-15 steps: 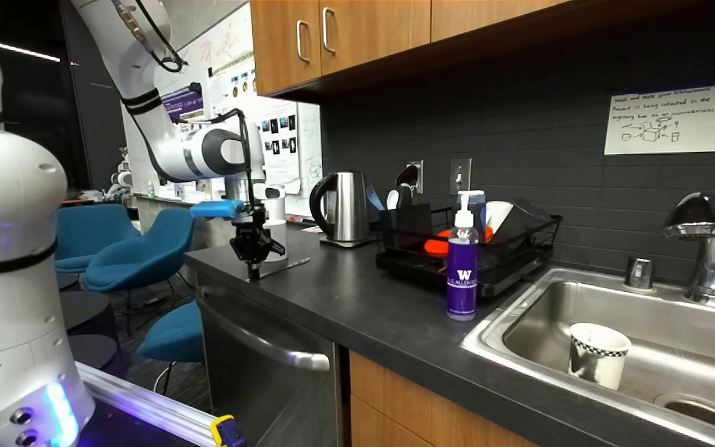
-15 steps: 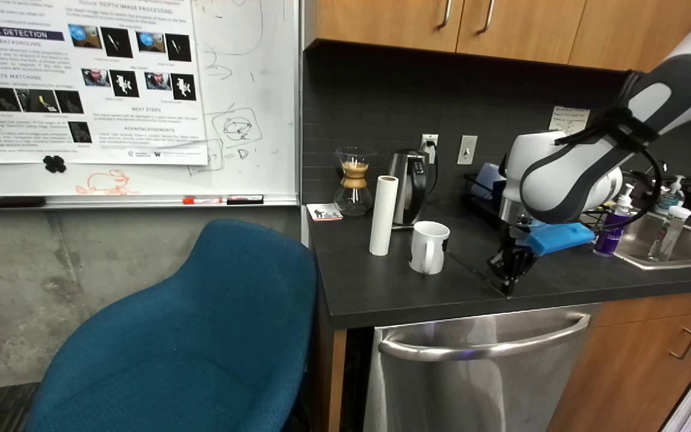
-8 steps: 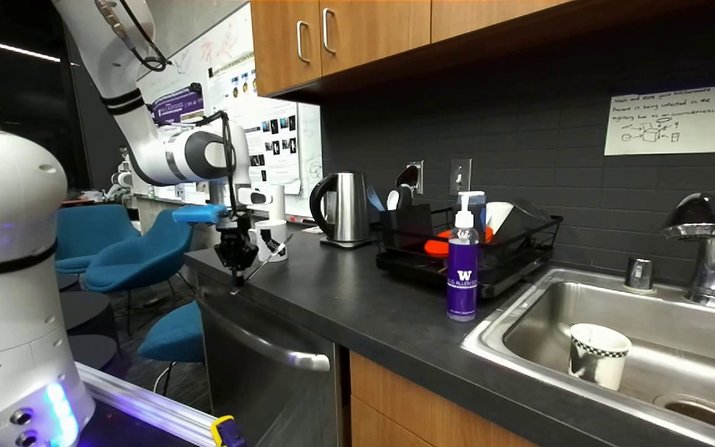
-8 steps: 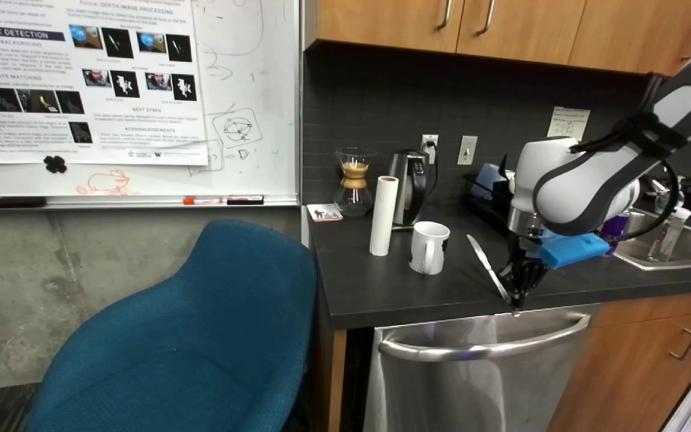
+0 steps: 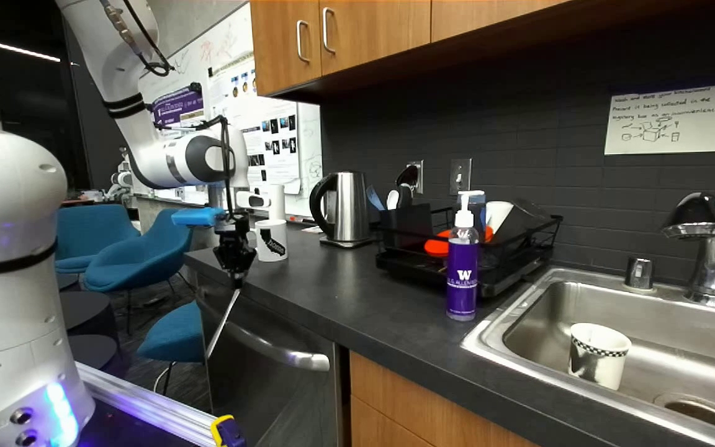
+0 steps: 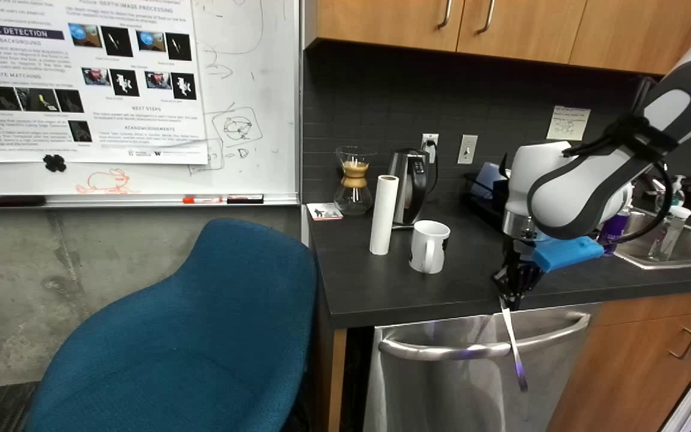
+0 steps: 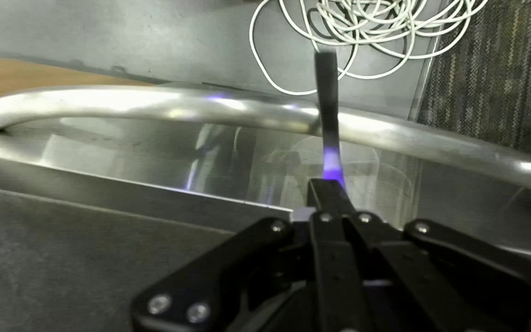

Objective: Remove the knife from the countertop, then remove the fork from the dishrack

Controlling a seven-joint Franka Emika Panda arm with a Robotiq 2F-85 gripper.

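Step 1 (knife removal, as judged): is nearing completion | Robotiq gripper (image 5: 237,284): is pinching the table knife (image 6: 513,346) near one end | Knife: is hanging, tilted, past the front edge of the countertop (image 5: 357,301), in front of the dishwasher handle (image 6: 447,353) | Next: is probably calling for carrying it clear, then approaching the dishrack (image 5: 410,266), where no fork is showing distinctly

The bent arm (image 5: 177,161) points its hand (image 5: 238,283) downward, pinched tight.

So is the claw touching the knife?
Touching. In an exterior view, the claw pinches one end of the knife, which hangs below it.
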